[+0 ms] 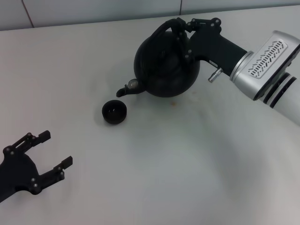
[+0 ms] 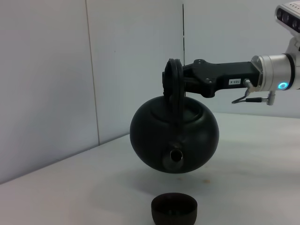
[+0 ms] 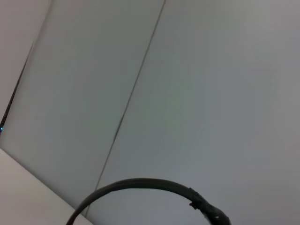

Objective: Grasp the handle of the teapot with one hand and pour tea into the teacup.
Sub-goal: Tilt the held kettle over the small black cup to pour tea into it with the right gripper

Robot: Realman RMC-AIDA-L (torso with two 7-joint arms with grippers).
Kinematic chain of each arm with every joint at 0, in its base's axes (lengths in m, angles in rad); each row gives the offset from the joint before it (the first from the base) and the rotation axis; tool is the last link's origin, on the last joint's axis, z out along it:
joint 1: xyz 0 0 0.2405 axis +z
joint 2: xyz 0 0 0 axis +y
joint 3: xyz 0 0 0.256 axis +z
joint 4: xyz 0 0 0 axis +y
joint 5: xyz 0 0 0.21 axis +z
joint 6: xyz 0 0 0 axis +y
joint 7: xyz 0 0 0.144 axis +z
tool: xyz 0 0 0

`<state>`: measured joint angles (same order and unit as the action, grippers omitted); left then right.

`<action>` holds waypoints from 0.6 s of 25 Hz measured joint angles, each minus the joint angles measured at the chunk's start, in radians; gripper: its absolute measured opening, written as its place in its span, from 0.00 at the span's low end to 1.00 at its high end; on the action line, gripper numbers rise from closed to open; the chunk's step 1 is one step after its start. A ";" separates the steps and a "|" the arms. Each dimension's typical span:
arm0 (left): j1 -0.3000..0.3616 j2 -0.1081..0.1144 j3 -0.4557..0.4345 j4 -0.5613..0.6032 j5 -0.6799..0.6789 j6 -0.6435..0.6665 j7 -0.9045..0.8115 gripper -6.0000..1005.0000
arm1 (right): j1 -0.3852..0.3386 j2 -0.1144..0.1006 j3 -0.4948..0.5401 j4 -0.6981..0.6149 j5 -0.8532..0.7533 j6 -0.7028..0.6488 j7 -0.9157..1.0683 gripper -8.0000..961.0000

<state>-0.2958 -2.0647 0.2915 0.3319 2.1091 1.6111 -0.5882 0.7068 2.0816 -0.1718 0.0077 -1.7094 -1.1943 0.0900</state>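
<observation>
**Teapot held aloft over the table, spout toward the cup**

The right tool [image 1: 180, 29] is clenched on the handle [image 1: 174, 35] of the teapot [image 1: 165, 63], reaching in from the 2 o'clock side of the head view. In the left wrist view the same tool [image 2: 180, 80] grips the top of the handle [image 2: 173, 86], and the teapot [image 2: 174, 136] hangs clear of the table [image 2: 262, 187], tipped so that its metallic spout [image 2: 175, 155] points down and forward. In the head view the spout [image 1: 129, 87] sits at the pot's 8 o'clock.

The teacup [image 1: 114, 112] stands on the table [image 1: 187, 164] just beside the spout tip, toward 7 o'clock from the pot. From the left wrist view the teacup [image 2: 174, 208] lies directly below the spout, apart from it.

The left tool [image 1: 52, 150] rests low at 8 o'clock of the head view, released, fingers spread and grasping nothing, well apart from the cup.

The right wrist view shows only an arc of the handle [image 3: 140, 183] against a pale wall [image 3: 187, 93].
</observation>
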 joint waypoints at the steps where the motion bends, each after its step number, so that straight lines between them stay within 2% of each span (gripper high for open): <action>1: -0.001 0.000 0.000 -0.003 0.000 -0.001 0.003 0.82 | 0.001 0.000 0.000 0.000 -0.003 0.000 -0.009 0.09; 15: -0.005 0.000 0.001 -0.007 0.000 -0.001 0.008 0.82 | 0.016 0.000 -0.002 -0.006 -0.016 0.000 -0.081 0.09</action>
<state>-0.3004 -2.0647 0.2926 0.3252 2.1091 1.6105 -0.5798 0.7224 2.0816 -0.1734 0.0019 -1.7258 -1.1946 0.0093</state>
